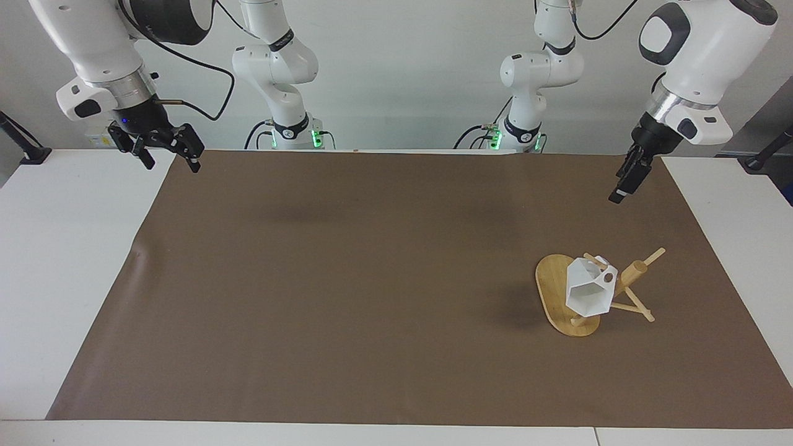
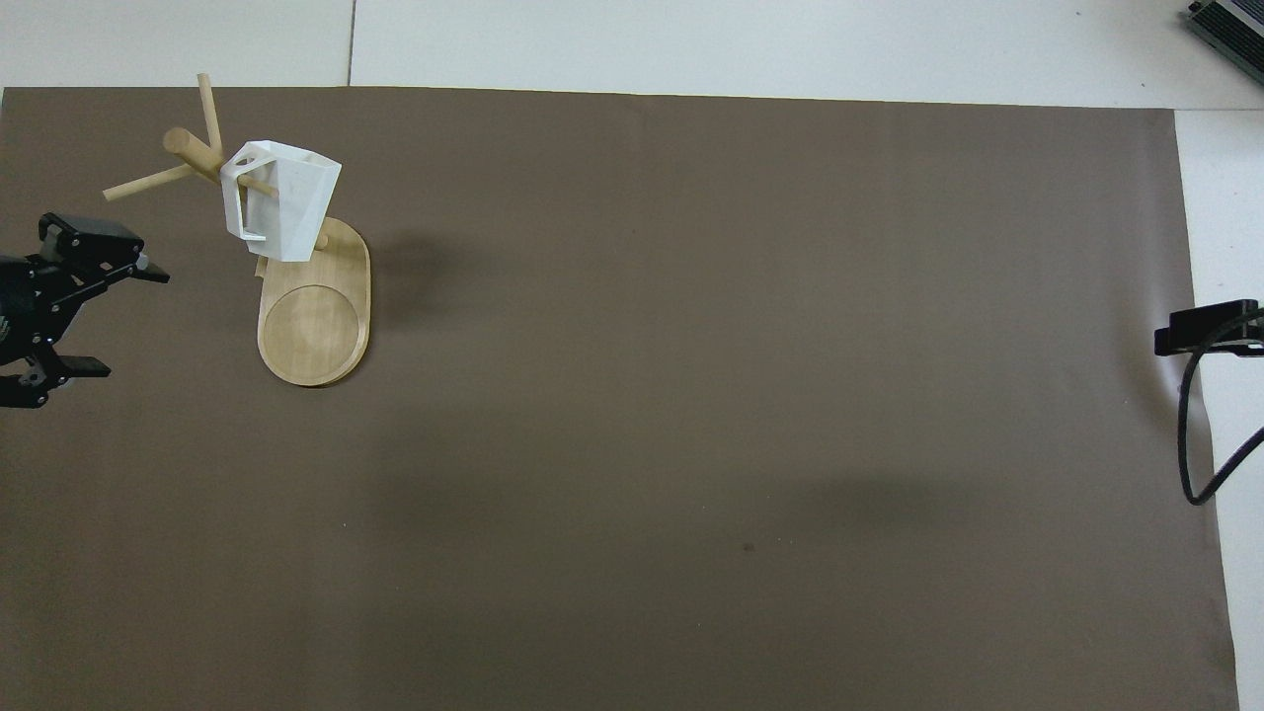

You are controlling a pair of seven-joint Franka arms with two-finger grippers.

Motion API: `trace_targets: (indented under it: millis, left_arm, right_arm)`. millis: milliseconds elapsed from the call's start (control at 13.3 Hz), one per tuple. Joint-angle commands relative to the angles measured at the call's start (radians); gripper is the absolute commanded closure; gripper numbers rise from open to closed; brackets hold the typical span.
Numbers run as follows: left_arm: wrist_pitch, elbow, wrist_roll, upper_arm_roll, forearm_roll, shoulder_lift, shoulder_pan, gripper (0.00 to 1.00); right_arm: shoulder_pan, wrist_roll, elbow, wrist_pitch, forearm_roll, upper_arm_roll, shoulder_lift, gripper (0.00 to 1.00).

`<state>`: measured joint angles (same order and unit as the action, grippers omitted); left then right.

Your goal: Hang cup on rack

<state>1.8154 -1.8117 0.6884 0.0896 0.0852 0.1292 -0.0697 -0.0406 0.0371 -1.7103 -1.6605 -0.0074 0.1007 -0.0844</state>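
Already the cup [image 1: 587, 291] hangs by its handle on a peg of the rack [image 1: 560, 291], toward the left arm's end of the bench [image 1: 347, 272]; left pincer [image 2: 104, 318] spread wide, empty, over the mat [image 1: 372, 310]; right pincer [image 1: 167, 148] wide, waiting

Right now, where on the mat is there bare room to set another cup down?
Bare brown mat runs from the rack to the right arm's end. The crowded spot is the left arm's end: the cup hangs on the rack, left gripper beside it. The right gripper waits.
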Motion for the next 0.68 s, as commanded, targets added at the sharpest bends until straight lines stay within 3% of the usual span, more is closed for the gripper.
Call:
trace_targets:
  millis: [0,301,526,602]
  left_arm:
    - [-0.070,0.055,-0.233,-0.002,-0.047,-0.014,0.005,0.00]
    - [-0.171,0.090,-0.570,0.008,-0.081,-0.014,0.008,0.00]
    - [-0.280,0.152,-0.603,0.028,-0.093,-0.023,0.031,0.00]
    - [-0.265,0.126,-0.606,0.030,-0.087,-0.016,0.044,0.00]
  right_arm:
    - [-0.001,0.018,-0.025,0.004,-0.006,-0.003,-0.024,0.00]
    - [-0.001,0.018,-0.025,0.004,-0.006,-0.003,-0.024,0.00]
    - [-0.001,0.018,-0.025,0.004,-0.006,-0.003,-0.024,0.00]
    - [-0.001,0.018,-0.025,0.004,-0.006,-0.003,-0.024,0.00]
